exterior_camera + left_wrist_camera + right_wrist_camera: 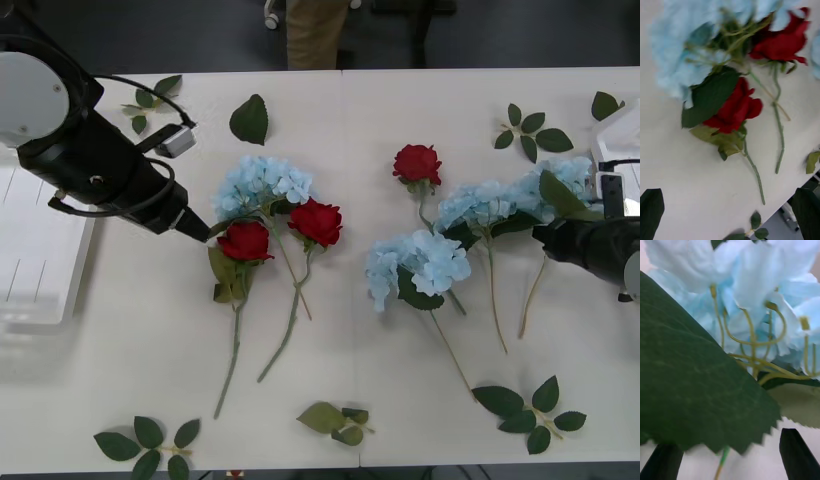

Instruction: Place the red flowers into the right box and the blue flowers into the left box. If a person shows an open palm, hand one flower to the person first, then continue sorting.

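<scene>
Hovering well up, my left gripper (200, 227) was spread wide, holding nothing, just beside red flowers (245, 241) and blue flowers (262, 185) on table (130, 370). My right gripper (730, 457) also gaped, fingers (797, 457) either side of blue cluster stem, not clamped. Left box (40, 270) sat behind left arm; right box (612, 150) edge at far right.
</scene>
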`<state>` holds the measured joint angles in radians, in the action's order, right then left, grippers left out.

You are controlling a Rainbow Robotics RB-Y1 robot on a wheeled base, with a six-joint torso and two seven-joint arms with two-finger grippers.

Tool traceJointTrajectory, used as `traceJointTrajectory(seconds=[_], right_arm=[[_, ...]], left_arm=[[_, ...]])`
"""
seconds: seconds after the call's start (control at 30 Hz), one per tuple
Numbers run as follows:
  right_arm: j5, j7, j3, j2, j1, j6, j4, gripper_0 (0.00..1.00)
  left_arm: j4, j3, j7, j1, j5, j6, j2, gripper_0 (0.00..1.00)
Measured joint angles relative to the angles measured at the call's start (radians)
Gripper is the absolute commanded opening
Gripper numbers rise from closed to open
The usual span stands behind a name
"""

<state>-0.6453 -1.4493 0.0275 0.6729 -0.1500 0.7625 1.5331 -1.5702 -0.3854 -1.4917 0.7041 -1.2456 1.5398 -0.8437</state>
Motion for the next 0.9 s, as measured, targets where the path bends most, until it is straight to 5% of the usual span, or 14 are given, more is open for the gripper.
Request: traceJointTrajectory(seconds=[0.13, 0.27, 0.37, 0.43, 0.67, 0.9], right_arm=[[0.003, 0.000, 0.005, -0.010, -0.020, 0.001, -0.028, 0.74], [0.010, -0.001, 0.043, -0.011, -0.040, -0.030, -0.087, 0.70], [0.015, -0.001, 0.078, -0.011, -0.048, -0.072, -0.126, 0.07], [0.015, -0.001, 0.090, -0.012, -0.049, -0.076, -0.136, 0.00], [0.010, -0.002, 0.094, -0.012, -0.049, -0.077, -0.135, 0.00], [-0.078, -0.010, 0.076, -0.012, -0.049, -0.013, -0.047, 0.00]], left_arm=[[-0.069, 0.000, 0.275, -0.041, 0.158, 0.035, 0.005, 1.00], [-0.097, -0.022, 0.263, -0.077, 0.285, 0.053, 0.041, 1.00], [-0.099, -0.083, 0.281, -0.080, 0.357, 0.047, 0.068, 1.00], [-0.107, -0.142, 0.335, -0.080, 0.409, 0.019, 0.078, 1.00], [-0.163, -0.342, 0.740, -0.080, 0.592, -0.034, 0.088, 1.00], [-0.189, -0.416, 0.758, -0.080, 0.632, -0.056, 0.121, 1.00]])
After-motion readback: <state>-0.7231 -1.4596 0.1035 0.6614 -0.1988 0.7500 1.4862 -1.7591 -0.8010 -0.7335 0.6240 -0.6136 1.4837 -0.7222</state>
